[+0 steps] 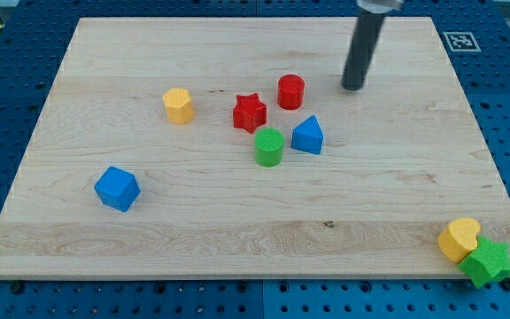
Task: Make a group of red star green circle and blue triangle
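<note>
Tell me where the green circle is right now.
The green circle sits near the board's middle, just below the red star and left of the blue triangle; my tip is up to its right.

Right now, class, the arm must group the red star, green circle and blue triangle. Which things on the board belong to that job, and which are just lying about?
Belong to the job:
red star
green circle
blue triangle
my tip, to the upper right of them

Just lying about:
red cylinder
yellow hexagon
blue cube
yellow heart
green star
</note>
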`<move>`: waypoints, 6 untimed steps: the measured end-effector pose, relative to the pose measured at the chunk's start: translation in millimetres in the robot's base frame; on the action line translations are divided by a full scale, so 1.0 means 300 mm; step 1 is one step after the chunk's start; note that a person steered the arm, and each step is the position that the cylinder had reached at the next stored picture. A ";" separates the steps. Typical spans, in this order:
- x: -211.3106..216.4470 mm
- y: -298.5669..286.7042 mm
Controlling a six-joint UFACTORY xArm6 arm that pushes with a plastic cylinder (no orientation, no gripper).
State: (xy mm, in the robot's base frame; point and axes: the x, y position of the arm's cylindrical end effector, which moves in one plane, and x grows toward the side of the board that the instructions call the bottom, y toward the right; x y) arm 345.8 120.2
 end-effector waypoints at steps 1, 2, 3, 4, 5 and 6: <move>-0.005 -0.173; -0.009 -0.303; -0.032 -0.387; 0.004 -0.472; 0.024 -0.509; 0.088 -0.520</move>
State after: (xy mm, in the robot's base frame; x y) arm 372.1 -35.8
